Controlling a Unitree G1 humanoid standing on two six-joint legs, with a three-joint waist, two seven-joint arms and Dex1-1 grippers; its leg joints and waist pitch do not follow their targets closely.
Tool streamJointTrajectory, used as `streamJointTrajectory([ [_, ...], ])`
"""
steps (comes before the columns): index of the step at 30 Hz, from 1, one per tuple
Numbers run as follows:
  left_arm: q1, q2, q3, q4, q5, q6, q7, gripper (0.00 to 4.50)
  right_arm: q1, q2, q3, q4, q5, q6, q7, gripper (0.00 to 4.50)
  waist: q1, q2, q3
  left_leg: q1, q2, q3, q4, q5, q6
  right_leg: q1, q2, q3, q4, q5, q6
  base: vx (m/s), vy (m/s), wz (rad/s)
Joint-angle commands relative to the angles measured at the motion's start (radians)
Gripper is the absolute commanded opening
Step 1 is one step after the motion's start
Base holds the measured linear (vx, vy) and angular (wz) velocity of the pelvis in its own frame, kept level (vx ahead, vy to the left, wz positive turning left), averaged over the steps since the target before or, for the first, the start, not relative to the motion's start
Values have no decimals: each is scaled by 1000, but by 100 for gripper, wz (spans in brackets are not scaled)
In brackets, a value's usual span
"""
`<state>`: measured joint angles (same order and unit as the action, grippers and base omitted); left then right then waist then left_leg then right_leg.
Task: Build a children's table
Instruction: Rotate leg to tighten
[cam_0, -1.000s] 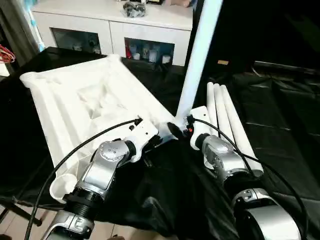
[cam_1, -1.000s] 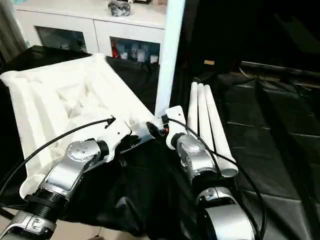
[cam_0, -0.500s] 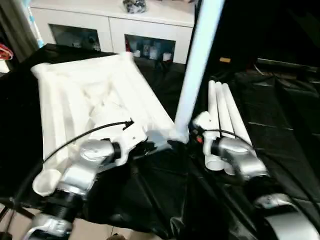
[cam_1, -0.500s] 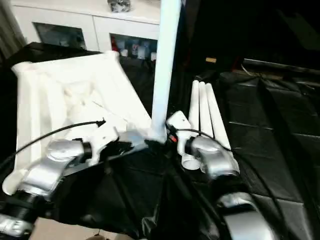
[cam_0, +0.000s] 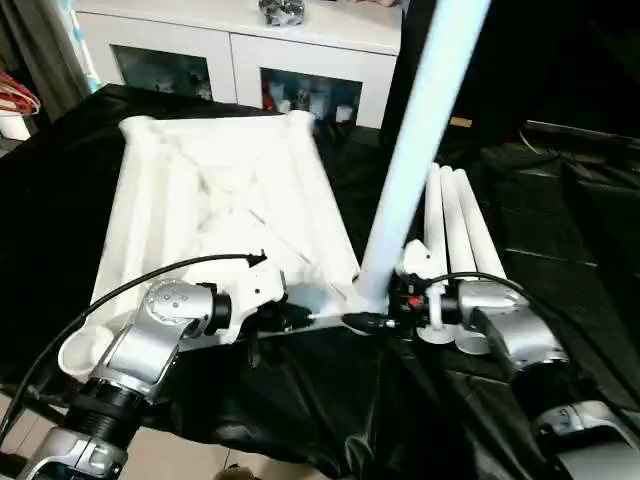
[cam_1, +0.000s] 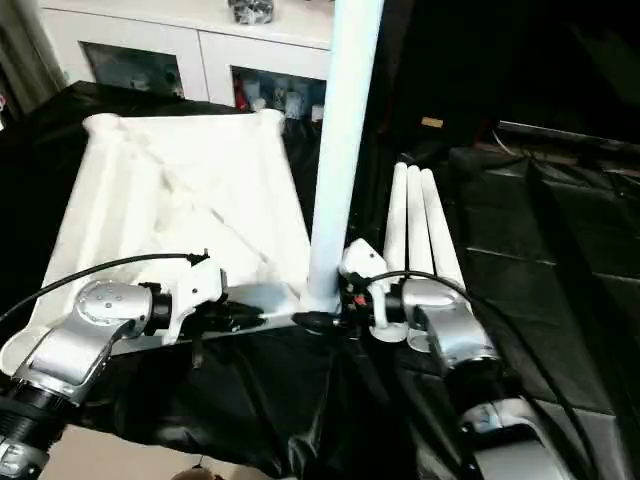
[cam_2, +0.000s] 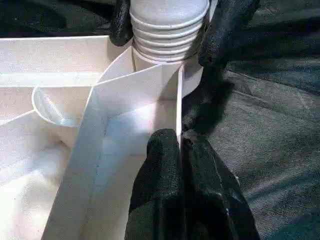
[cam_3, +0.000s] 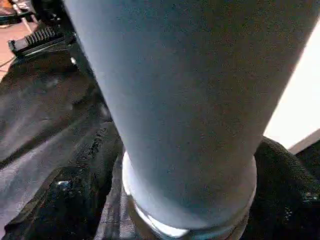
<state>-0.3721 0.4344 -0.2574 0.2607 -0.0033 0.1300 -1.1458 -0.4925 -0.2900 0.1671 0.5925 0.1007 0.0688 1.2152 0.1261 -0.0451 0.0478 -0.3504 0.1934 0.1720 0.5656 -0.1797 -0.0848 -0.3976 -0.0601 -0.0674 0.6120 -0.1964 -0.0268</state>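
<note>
Your left end effector is pinched shut on a thin rib at the near corner of the upturned tabletop. Your right end effector is spread around the base of the upright leg, its black fingers flanking the ribbed foot that stands in the corner socket. The tabletop lies ribbed side up on the black-draped surface. Three more legs lie together just right of it. A white cabinet stands behind.
</note>
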Motion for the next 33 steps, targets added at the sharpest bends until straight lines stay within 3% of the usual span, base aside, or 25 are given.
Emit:
streamJointTrajectory([
  [1, -7, -12, -26, 8, 9, -1, 18, 0, 20, 22, 69, -41, 16, 16, 74, 341, 1, 5, -56, 3, 44, -7, -57, -164, 56, 51, -84, 52, -67, -147, -200, 0, 0, 0],
  [6, -8, -30, -19, 12, 15, 3, 55, 0, 29, 50, 64, -35, 14, 34, 31, 305, 2, 6, -57, 4, 43, -7, -57, -165, 51, 51, -84, 52, -68, -148, -200, 0, 0, 0],
  [8, -21, -63, -11, 32, 38, 15, 133, 0, 20, 101, 44, 9, -13, 26, -93, 298, -1, 5, -54, 4, 44, -8, -60, -178, 42, 49, -84, 53, -70, -174, -195, 0, 0, 0],
  [9, -30, -81, -4, 44, 48, 24, 175, 0, 3, 129, 28, 50, -27, 23, -171, 290, -3, 5, -51, 4, 42, -8, -63, -192, 36, 46, -84, 53, -74, -201, -190, 0, 0, 0],
  [11, -46, -112, 3, 61, 60, 45, 243, 0, -26, 175, 2, 117, -42, 15, -292, 281, -14, 7, -45, 13, 42, -13, -68, -272, -2, 40, -92, 52, -91, -378, -156, 0, 0, 0],
  [12, -46, -112, 3, 61, 60, 45, 243, 0, -26, 175, 2, 117, -42, 15, -292, 281, -14, 7, -45, 13, 42, -13, -68, -272, -2, 40, -92, 52, -91, -378, -156, 0, 0, 0],
  [13, -60, -141, 10, 75, 74, 60, 304, 0, -50, 217, -18, 172, -48, 4, -388, 279, -19, 4, -45, 14, 41, -17, -69, -295, -12, 40, -95, 51, -98, -455, -127, 0, 0, 0],
  [17, -93, -221, 33, 85, 109, 133, 465, 0, -112, 324, -62, 291, -42, 6, -600, 278, -27, 7, -43, 22, 39, -21, -70, -335, -13, 33, -94, 49, -109, -511, -104, 0, 0, 0],
  [21, -106, -272, 47, 83, 130, 168, 552, 0, -144, 383, -78, 357, -59, -4, -713, 278, -30, 7, -45, 22, 39, -19, -70, -332, -12, 30, -92, 51, -107, -474, -108, 0, 0, 0],
  [24, -104, -295, 41, 76, 130, 169, 559, 0, -153, 404, -83, 389, -74, -38, -726, 278, -25, 4, -49, 16, 41, -16, -70, -296, 1, 34, -92, 54, -98, -390, -123, 0, 0, 0],
  [25, -102, -299, 38, 73, 130, 168, 558, 0, -156, 408, -87, 397, -73, -40, -724, 334, -23, 4, -50, 13, 41, -15, -70, -277, 5, 36, -90, 56, -93, -347, -134, 0, 0, 0],
  [26, -97, -300, 30, 66, 129, 163, 549, 0, -159, 412, -92, 407, -68, -49, -715, 347, -22, 5, -52, 12, 41, -14, -69, -259, 10, 38, -89, 56, -88, -306, -145, 0, 0, 0],
  [33, -59, -257, 0, 29, 107, 113, 439, 0, -168, 375, -80, 409, -74, -95, -658, 377, -22, 11, -53, 5, 41, -13, -68, -222, 20, 45, -89, 55, -82, -244, -162, 0, 0, 0],
])
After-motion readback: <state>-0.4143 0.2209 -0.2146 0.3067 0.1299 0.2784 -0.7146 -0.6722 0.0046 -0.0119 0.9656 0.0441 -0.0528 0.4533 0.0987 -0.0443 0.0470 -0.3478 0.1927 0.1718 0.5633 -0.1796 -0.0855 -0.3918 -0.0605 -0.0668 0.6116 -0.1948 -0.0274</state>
